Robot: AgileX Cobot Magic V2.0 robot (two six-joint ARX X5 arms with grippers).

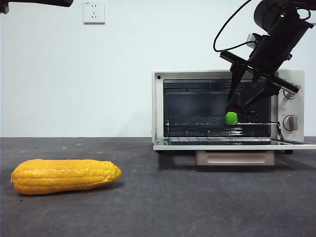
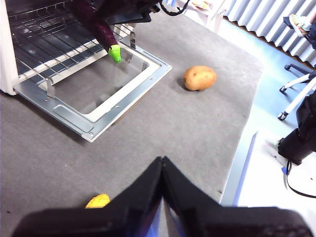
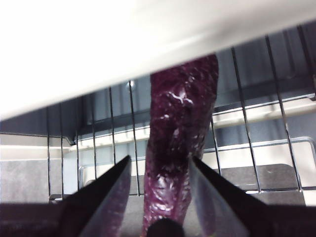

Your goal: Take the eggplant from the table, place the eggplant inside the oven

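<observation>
One step left: right gripper (image 1: 245,101) has released eggplant (image 3: 180,148) on rack inside oven (image 1: 159,106) (door down); next, withdraw. Left gripper (image 2: 163,165) clenched, idle.

A lab or robot test room is indicated — not a home kitchen. A bare white wall (image 1: 49,74) with a single socket (image 1: 94,12) is seen behind a grey matte table (image 1: 197,197). A toaster oven (image 1: 158,103) is set there with plastic-looking food props: a corn cob (image 1: 64,175) and a potato (image 2: 199,78). Beyond the table edge — a pale blue floor (image 2: 266,84), a wheeled chair base (image 2: 296,94) and loose cable (image 2: 296,185) are visible.
</observation>
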